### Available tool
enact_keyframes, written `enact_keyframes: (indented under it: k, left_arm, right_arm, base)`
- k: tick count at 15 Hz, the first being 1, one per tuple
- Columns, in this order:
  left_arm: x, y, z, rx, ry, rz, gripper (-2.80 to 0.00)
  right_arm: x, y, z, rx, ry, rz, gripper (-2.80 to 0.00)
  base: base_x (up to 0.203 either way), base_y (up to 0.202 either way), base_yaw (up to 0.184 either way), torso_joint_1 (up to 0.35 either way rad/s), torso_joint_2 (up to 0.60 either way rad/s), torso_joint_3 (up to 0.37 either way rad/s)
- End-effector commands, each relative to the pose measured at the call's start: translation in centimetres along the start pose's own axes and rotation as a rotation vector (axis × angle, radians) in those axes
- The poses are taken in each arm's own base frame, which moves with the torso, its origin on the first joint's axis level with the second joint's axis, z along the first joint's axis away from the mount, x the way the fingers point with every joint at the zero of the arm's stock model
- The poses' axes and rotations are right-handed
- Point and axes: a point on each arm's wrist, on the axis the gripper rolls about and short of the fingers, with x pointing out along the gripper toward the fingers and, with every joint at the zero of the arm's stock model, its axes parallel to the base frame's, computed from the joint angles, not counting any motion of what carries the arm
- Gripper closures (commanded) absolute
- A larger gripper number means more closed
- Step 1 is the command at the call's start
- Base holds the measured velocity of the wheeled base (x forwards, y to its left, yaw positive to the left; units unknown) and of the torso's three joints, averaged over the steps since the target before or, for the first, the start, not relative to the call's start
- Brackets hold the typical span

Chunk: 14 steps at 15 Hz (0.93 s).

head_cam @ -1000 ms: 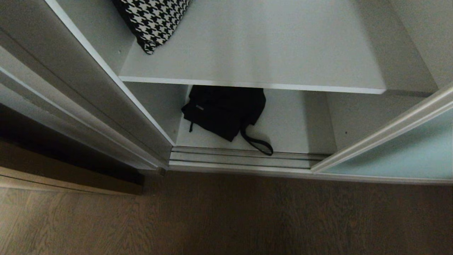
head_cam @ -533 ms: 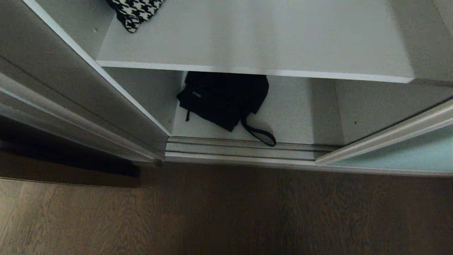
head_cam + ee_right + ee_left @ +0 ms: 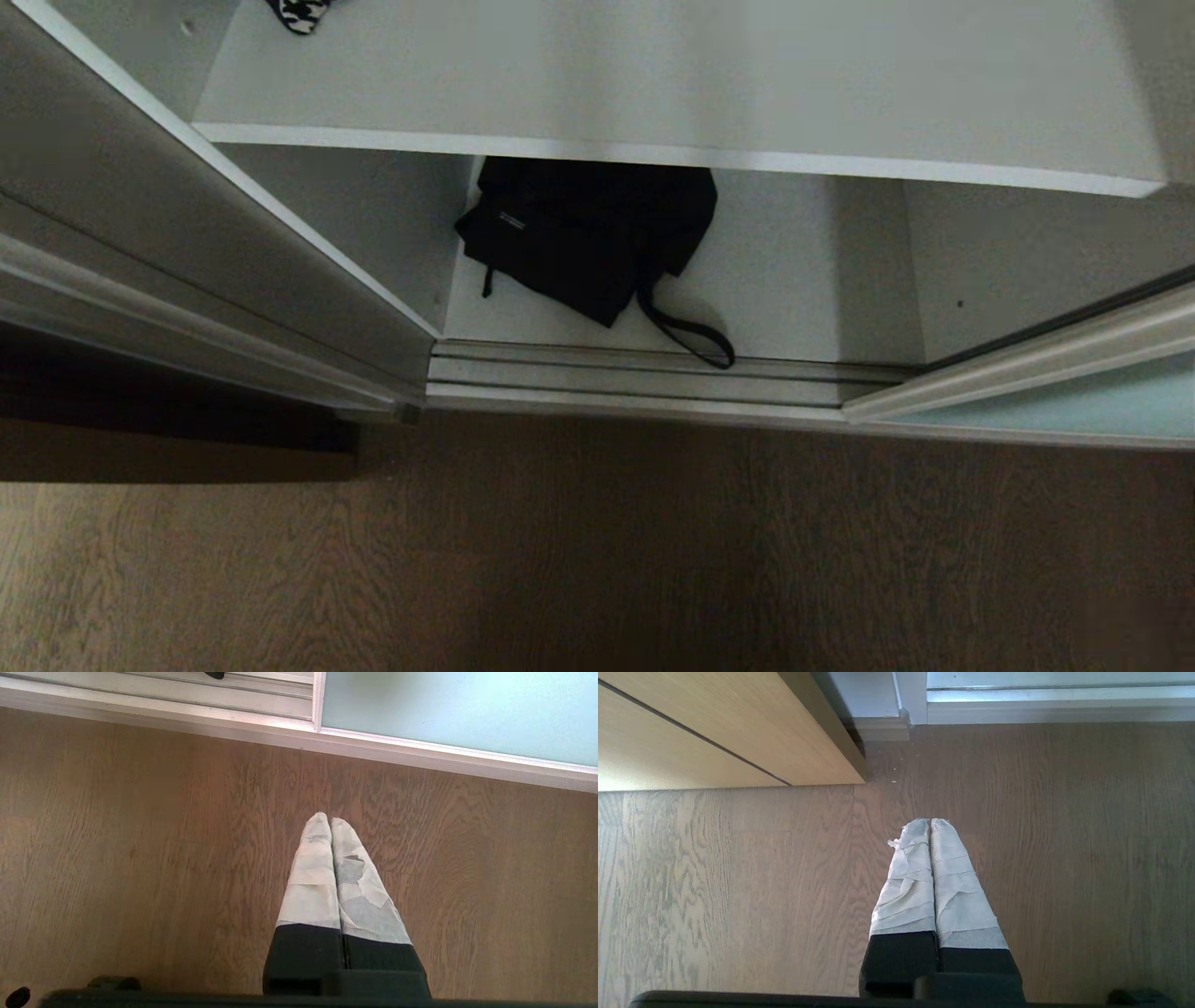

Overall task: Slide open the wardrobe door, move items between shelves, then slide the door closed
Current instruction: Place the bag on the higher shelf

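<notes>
The wardrobe stands open. A floppy black bag (image 3: 588, 233) lies on the bottom shelf (image 3: 794, 280), its strap reaching the metal floor track (image 3: 635, 373). Above it runs a white-grey shelf (image 3: 672, 75). The frosted blue-green sliding door (image 3: 1074, 406) is pushed to the right; the right wrist view shows its glass (image 3: 458, 709). Neither arm appears in the head view. My left gripper (image 3: 929, 821) hangs shut and empty over the wood floor. My right gripper (image 3: 325, 817) is likewise shut and empty, pointing down at the floor in front of the door.
A black-and-white houndstooth item (image 3: 297, 11) peeks in at the upper shelf's far left. The wardrobe's grey side wall (image 3: 187, 233) is on the left, and a light wood panel (image 3: 714, 732) beside it. Brown wood floor (image 3: 597, 560) fills the foreground.
The whole head view has shifted: shelves and bag sit higher in the picture and the houndstooth item has nearly left it, so the camera has tilted down. Nothing in the wardrobe has moved.
</notes>
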Motion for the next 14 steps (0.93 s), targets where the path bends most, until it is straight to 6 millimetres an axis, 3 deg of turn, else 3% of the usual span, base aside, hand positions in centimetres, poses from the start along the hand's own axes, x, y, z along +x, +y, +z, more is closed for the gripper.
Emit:
enact_keyframes:
  k: [1, 11, 14]
  left_arm:
    - [0.02, 0.00, -0.03, 0.001, 0.002, 0.001, 0.00]
    - [0.03, 0.00, -0.02, 0.001, 0.004, 0.001, 0.00]
    - [0.03, 0.00, -0.02, 0.001, 0.004, 0.000, 0.00]
  right_arm:
    - [0.00, 0.00, 0.00, 0.000, -0.001, 0.001, 0.00]
    - [0.00, 0.00, 0.00, 0.000, -0.001, 0.001, 0.00]
    - [0.00, 0.00, 0.00, 0.000, -0.001, 0.001, 0.00]
  base:
    - [0.000, 0.000, 0.000, 0.000, 0.00, 0.000]
    - [0.000, 0.000, 0.000, 0.000, 0.00, 0.000]
    - [0.170, 0.000, 0.000, 0.003, 0.00, 0.001]
